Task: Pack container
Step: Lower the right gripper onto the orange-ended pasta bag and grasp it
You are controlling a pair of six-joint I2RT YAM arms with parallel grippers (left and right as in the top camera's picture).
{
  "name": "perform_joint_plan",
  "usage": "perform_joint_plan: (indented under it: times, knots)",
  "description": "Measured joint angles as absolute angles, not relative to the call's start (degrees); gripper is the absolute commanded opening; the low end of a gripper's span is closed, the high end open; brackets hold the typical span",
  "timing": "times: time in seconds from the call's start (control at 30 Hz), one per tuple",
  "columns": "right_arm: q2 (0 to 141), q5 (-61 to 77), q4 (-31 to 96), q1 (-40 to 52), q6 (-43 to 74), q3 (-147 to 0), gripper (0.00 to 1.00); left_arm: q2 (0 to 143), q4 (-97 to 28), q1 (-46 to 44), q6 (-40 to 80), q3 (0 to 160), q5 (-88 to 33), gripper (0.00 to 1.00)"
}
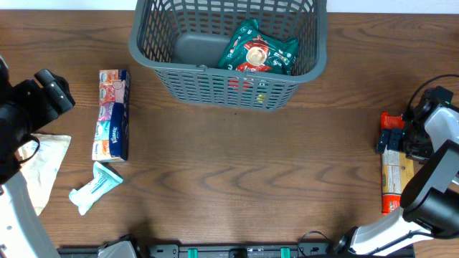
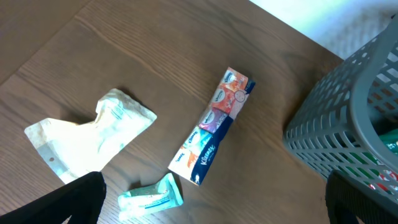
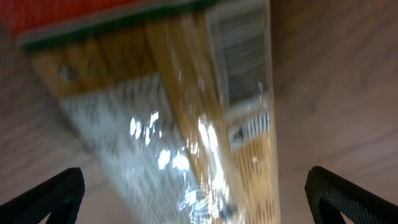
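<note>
Your container (image 1: 222, 89) stands at the far edge of the table. One green packet (image 1: 258, 49) already lies inside it, leaning in the right half, so the left half of the bottom is free for more things. All the other goods are outside. To the left of the container, near its left corner, the tissue pack (image 1: 113, 113) lies flat on the wood. Further from the container on the same side you see a small mint-green sachet (image 1: 95, 186) and a pale crumpled pouch (image 1: 44, 161). Each lies apart from the others, which should make every one easy to take alone. The left gripper (image 2: 214, 202) hangs above this group with its fingers spread wide and nothing between them. I judge that it is only waiting, because it is not lined up on any one item. Well to the right of the container lies the spaghetti packet (image 3: 186, 112). The right gripper (image 3: 196, 196) is just over it, also fully spread and empty, with one finger on each side of the packet's width. This placing suggests that the next step is to close across the narrow side. Be careful: the film is glossy and the packet is long, so a grip near one end may let it tilt or slip.
</note>
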State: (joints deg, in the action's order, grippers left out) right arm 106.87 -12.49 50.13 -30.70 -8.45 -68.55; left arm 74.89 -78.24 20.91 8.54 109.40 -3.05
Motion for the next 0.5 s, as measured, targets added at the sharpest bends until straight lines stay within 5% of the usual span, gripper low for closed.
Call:
perform_joint_plan:
  times: [0.3,0.5]
  knots:
    - [109.9,-10.1,43.9,-30.9,-10.0,-69.3,0.99,74.9,-78.2,20.9,8.2,109.4,-2.6,0.99]
    - [111.6,-6.2,42.3,-30.9,-10.6,-70.6,0.72,74.9,-78.1,20.9,7.7,109.4,-2.6,0.99]
